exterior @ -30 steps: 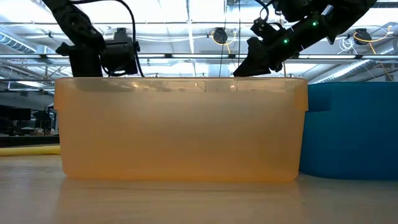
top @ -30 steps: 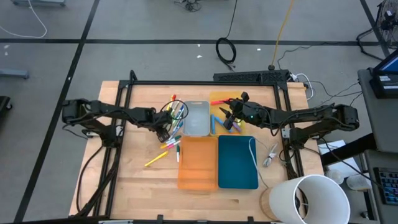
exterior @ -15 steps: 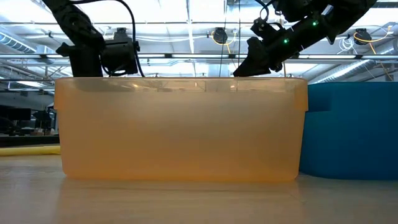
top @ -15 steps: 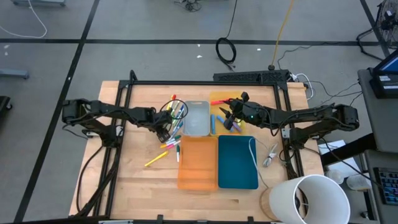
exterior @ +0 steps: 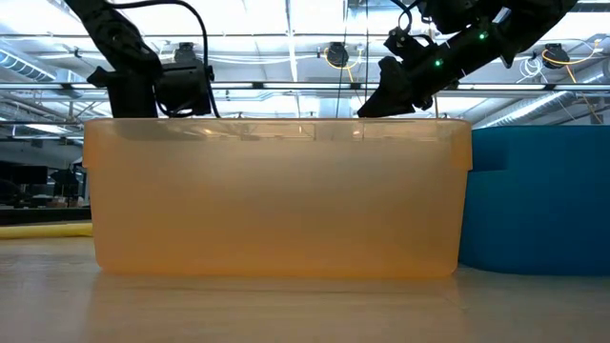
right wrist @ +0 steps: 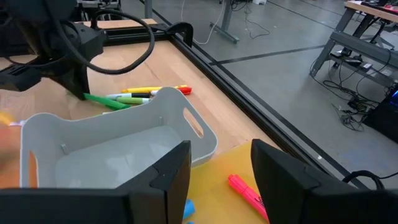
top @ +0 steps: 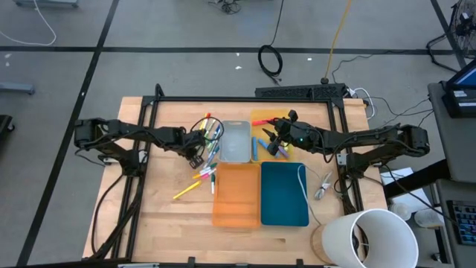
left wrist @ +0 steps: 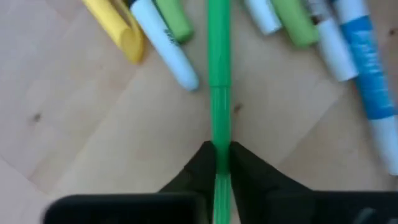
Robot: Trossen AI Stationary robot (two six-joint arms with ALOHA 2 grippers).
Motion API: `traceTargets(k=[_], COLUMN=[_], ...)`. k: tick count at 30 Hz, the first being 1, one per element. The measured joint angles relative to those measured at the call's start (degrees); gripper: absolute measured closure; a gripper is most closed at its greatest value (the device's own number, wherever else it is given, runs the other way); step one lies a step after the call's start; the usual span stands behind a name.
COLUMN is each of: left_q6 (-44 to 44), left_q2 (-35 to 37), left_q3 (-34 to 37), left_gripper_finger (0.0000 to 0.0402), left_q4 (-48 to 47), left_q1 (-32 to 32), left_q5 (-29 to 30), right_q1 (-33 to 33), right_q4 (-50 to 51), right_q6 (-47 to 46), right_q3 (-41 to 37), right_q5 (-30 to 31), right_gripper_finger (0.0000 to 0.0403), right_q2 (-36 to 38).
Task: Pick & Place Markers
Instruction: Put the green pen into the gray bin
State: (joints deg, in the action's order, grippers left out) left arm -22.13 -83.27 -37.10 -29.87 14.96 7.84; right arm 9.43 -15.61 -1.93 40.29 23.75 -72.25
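Loose markers (top: pixel 210 134) lie on the wooden table left of the grey tray (top: pixel 236 145), more (top: pixel 202 176) nearer the front, one yellow (top: pixel 186 191). My left gripper (top: pixel 198 154) stands among them, shut on a green marker (left wrist: pixel 218 74); yellow (left wrist: pixel 115 25), white (left wrist: pixel 165 50) and blue-white (left wrist: pixel 370 81) markers lie around it. My right gripper (top: pixel 270 141) hovers part open (right wrist: pixel 221 168) over the yellow tray (right wrist: pixel 249 165), where a pink marker (right wrist: pixel 245 190) lies. My left gripper pinches the green marker's shaft (left wrist: pixel 219 140) between its two fingertips (left wrist: pixel 202 163), one on each long side. The fingers come from above, pointing down. The rest of the marker runs out ahead of them, level and close over the table; I cannot tell whether it still rests there.
An orange tray (top: pixel 236 201) and a teal tray (top: pixel 284 195) stand side by side toward the near edge, a white cord (top: pixel 301 179) across the teal one. A big white cylinder (top: pixel 372 238) stands at the near right corner. A black frame (top: pixel 245 99) borders the far edge.
My left gripper has shut on the green marker where it stood. Neither arm has shifted otherwise, and the other markers lie as before.
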Motion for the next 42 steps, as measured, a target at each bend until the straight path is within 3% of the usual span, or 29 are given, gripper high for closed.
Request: traceTargets(k=[3,9,15,32,37,42], left_q6=[0.12,1.08,4.99,5.92,-1.21,-4.14], left_q2=[0.05,0.05,1.20,12.72,14.10,13.77], left_q3=[-0.02,-0.02,-0.01,0.00,0.00,0.00], left_gripper_finger=[0.0382,0.0361,0.0384,0.0382,0.0365,0.0378], left_q4=[-0.01,-1.41,-1.31,0.73,8.45,20.83], left_q1=[0.81,0.66,0.59,-5.66,-6.08,-5.76], left_q5=[0.12,0.40,1.70,6.16,5.43,-2.18], right_q1=[0.00,0.00,0.00,0.00,0.01,0.00], right_q4=[0.02,0.00,0.01,0.00,-0.20,-0.42], right_q6=[0.00,0.00,0.00,0.01,0.00,0.00], right_q3=[-0.02,-0.02,-0.02,-0.07,-0.07,-0.07], right_q5=[0.00,0.00,0.00,-0.02,0.00,-0.02], right_gripper_finger=[0.0247,0.0247,0.0247,0.0248,0.0248,0.0248], right_q2=[0.00,0.00,0.00,0.00,0.00,0.00])
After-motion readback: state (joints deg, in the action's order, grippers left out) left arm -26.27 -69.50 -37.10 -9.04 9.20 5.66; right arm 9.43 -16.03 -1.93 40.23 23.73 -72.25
